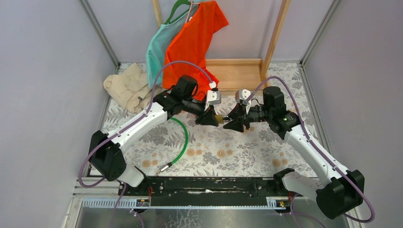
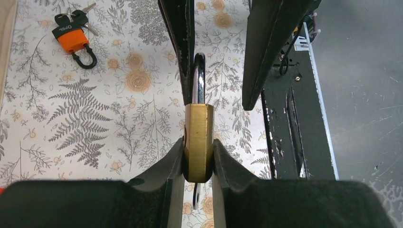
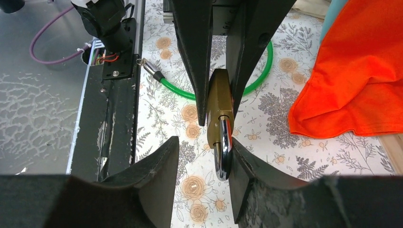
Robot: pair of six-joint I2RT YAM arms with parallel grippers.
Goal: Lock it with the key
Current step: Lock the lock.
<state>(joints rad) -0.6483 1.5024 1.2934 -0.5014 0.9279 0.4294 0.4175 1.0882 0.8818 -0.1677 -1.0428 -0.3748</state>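
My left gripper (image 2: 198, 145) is shut on the body of a brass padlock (image 2: 198, 137) and holds it above the table. The steel shackle (image 2: 199, 76) points toward my right gripper (image 3: 204, 142). That gripper is open, with the shackle (image 3: 223, 152) between its fingers and resting against the right finger (image 3: 242, 156). A thin metal piece with a hole (image 2: 196, 192) hangs from the padlock's bottom end. A small orange padlock with a black shackle (image 2: 73, 40) lies on the table beside a small black-headed key bunch (image 2: 76, 19). In the top view both grippers meet at the padlock (image 1: 219, 118).
A green cable (image 1: 180, 137) curves over the floral cloth, also in the right wrist view (image 3: 259, 71). An orange shirt (image 1: 195, 38) and a teal one hang on a wooden rack (image 1: 237, 71). A beige cloth (image 1: 126, 85) lies at back left. A black rail (image 1: 209, 185) runs along the near edge.
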